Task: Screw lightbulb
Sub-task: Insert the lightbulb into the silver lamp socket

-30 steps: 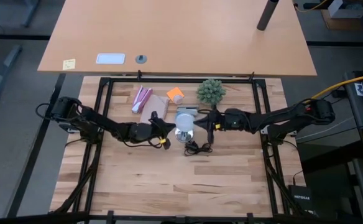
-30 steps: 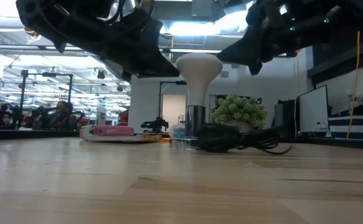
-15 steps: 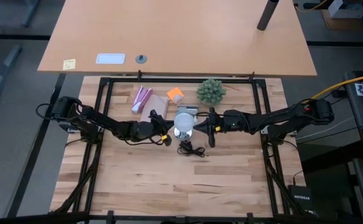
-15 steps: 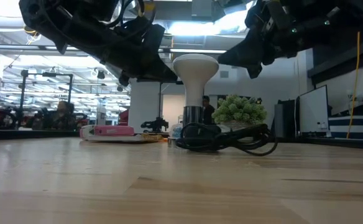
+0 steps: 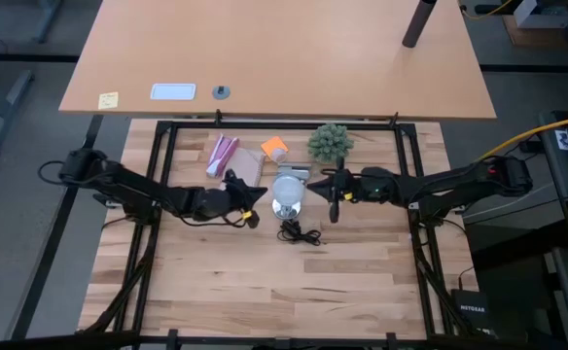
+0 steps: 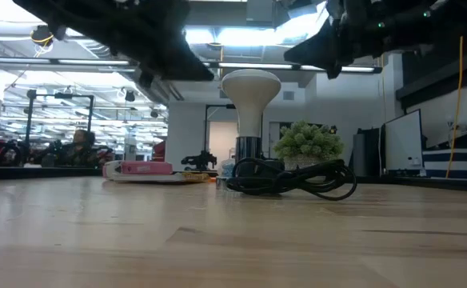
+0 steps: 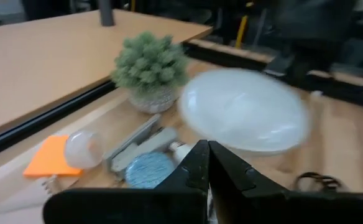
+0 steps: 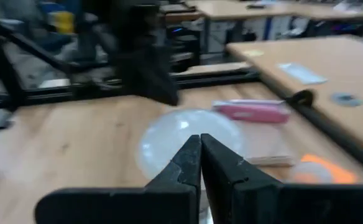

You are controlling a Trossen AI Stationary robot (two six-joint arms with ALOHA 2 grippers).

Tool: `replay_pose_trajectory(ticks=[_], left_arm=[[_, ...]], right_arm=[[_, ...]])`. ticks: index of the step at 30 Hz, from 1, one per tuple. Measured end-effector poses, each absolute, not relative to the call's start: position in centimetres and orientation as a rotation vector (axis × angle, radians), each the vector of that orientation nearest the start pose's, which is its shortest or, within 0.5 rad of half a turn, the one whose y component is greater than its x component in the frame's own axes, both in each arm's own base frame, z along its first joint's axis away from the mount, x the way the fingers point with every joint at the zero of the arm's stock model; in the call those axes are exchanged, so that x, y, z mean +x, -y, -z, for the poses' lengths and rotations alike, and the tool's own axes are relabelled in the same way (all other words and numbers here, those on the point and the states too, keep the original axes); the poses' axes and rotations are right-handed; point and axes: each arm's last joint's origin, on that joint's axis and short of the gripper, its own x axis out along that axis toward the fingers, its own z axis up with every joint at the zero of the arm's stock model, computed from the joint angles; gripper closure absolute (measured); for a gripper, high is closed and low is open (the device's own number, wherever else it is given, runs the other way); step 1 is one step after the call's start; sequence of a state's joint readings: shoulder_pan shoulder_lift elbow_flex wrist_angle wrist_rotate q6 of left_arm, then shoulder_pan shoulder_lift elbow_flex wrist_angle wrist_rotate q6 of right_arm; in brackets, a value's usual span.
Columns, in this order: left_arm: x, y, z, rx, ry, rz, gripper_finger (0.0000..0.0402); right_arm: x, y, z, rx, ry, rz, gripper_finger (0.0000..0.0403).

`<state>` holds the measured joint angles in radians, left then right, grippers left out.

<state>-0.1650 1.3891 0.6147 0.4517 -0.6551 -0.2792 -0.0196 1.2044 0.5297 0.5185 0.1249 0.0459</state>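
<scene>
The lightbulb (image 5: 289,190), a frosted white globe on a narrower pale neck, stands upright (image 6: 251,92) in a dark socket (image 6: 249,150). The socket's black cord (image 5: 300,232) lies coiled on the wooden table in front of it. My left gripper (image 5: 258,197) is shut and empty, a little to the bulb's left. My right gripper (image 5: 319,192) is shut and empty, a little to the bulb's right. Both are at about the height of the globe and clear of it. The globe fills the middle of the left wrist view (image 7: 243,111) and the right wrist view (image 8: 188,140).
Behind the bulb stand a green spiky ball plant (image 5: 330,143), an orange pad (image 5: 274,148) with a small clear globe on it (image 7: 82,148), a pink packet (image 5: 221,154) and a tan card (image 5: 249,165). Black frame rails (image 5: 284,124) border the table.
Both grippers have risen a little, staying close beside the globe. Before that, the bulb with its socket shifted slightly, and the cord slid and bunched up in front of the socket.
</scene>
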Motion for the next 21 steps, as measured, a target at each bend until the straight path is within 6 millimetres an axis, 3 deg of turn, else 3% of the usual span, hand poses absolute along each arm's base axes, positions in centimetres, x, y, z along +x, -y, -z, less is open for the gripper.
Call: replay_pose_trajectory(ticks=[8,13,21], left_arm=[[27.2,5.0,-20.9,-0.158,-0.229,-0.373,0.0401],[27.6,5.2,-21.2,-0.182,-0.163,-0.358,0.0401],[28.5,5.2,-19.9,-0.162,-0.177,-0.340,0.0401]], right_arm=[[25.2,1.0,-22.3,-0.051,-0.187,0.191,0.0387],[25.4,1.5,-21.8,-0.074,-0.215,0.229,0.0387],[25.6,2.9,-21.2,-0.060,-0.240,0.250,0.0387]])
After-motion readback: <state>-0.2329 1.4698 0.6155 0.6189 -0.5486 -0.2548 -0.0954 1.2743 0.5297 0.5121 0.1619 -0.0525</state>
